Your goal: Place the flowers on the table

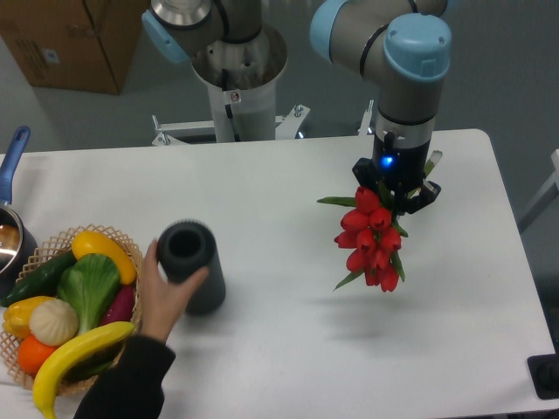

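A: Where is the bunch of flowers [371,240]?

B: Right of centre in the frame, hanging below the gripper [397,199]. The red blooms point down and toward the lower edge, with green leaves sticking out to the left and at the bottom. A soft shadow lies on the table [288,183] underneath and a little lower right, so the bunch looks to be held clear of the surface.

A: And the claw itself?

B: Its black fingers are clamped around the stems at the top of the bunch (a blue light glows on the wrist just above). The arm [403,70] comes down from the upper right of the frame, grey with light blue caps.

A: What else is on the table?

B: A dark grey vase [190,266] stands left of centre, well apart from the flowers. A person's hand [162,297] reaches in from the lower left and grips it from the left side, dark sleeve showing at the bottom edge.

A: Anything further left?

B: A woven basket [131,253] at the lower left, filled with toy produce: a banana [74,358], a yellow pepper, a green leafy vegetable, an orange and more. Above it, at the left edge, a pot [10,240] with a blue handle is partly cut off. A cardboard box [74,39] sits on the floor in the upper left corner.
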